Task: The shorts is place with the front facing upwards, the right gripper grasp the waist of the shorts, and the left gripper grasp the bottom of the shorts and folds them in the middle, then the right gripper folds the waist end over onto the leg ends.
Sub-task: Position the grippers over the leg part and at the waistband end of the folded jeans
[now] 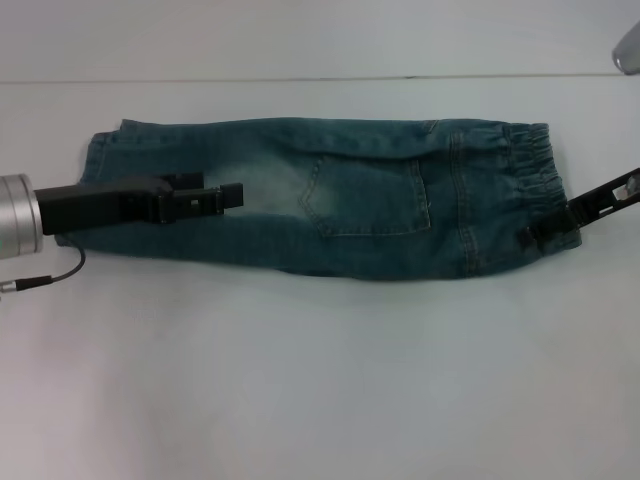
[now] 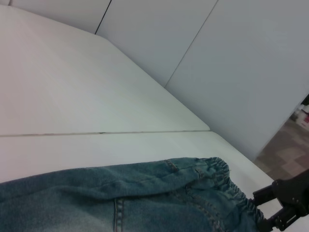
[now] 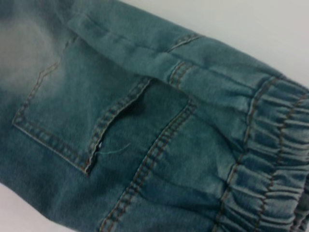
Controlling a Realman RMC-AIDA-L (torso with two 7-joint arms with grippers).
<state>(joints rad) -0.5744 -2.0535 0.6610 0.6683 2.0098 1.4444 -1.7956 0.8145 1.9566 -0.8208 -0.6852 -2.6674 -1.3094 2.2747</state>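
The blue denim shorts lie flat on the white table, folded lengthwise, with the elastic waist at the right and the leg ends at the left. A back pocket faces up. My left gripper hovers over the leg half, fingers pointing toward the waist, open and holding nothing. At the near corner of the waist my right gripper is open at the waistband edge. The left wrist view shows the shorts and the right gripper beyond them. The back pocket and the waistband fill the right wrist view.
The white table spreads wide in front of the shorts, with a seam line behind them. A thin cable hangs from the left arm at the left edge. A grey metal part sits at the far right corner.
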